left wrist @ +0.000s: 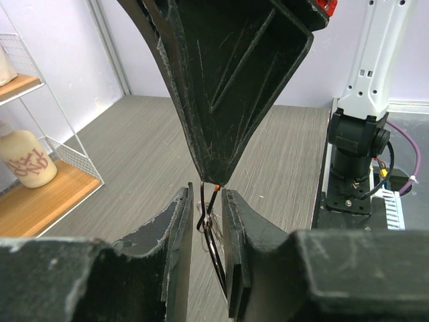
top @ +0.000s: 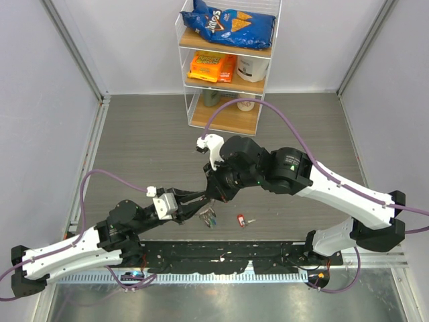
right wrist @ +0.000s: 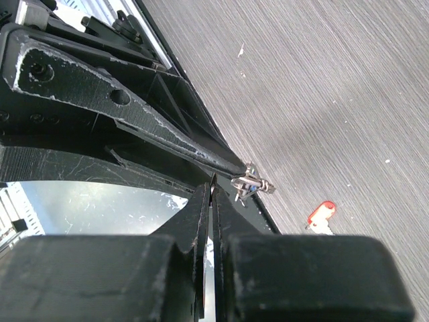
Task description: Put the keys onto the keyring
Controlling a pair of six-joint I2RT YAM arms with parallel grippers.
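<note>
Far edge of grey wood-grain surface [top: 147,141]: wire shelf rack [top: 224,119]. Top shelf, blue chip bag [top: 230,23]; middle, orange packet [top: 213,66] beside white tub [top: 253,67]; bottom, cream bottle [left wrist: 27,164], upright.

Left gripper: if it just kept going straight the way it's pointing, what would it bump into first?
Most likely the right gripper, whose shut fingers hang tip-down directly ahead, just beyond the keyring between the left gripper's own fingers. They look very close, though depth is unclear.
</note>
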